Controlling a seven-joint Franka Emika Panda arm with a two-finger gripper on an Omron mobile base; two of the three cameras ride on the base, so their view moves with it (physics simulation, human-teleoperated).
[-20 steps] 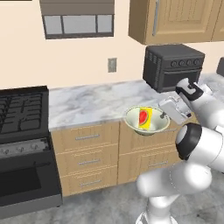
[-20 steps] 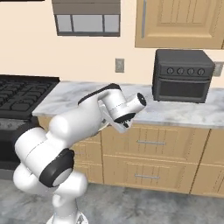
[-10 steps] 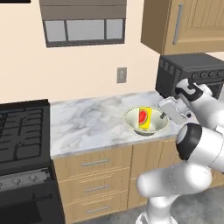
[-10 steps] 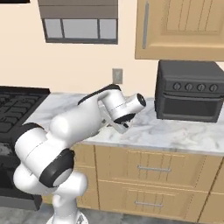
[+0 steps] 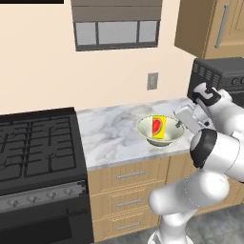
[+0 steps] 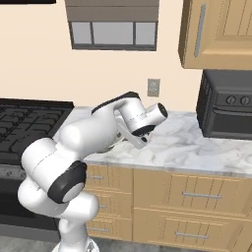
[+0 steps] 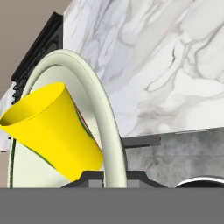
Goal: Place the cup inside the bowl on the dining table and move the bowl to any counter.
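Marble counter (image 5: 114,133) beside a black stove (image 5: 38,143) is seen beneath wood cabinets; the bowl (image 5: 160,130), cup (image 5: 158,127) inside, is clamped at its rim by the gripper (image 5: 180,125).

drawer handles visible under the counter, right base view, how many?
5 drawer handles: two at far right, upper and lower; two left of them, by the arm, upper and lower; one between. The arm may hide more.
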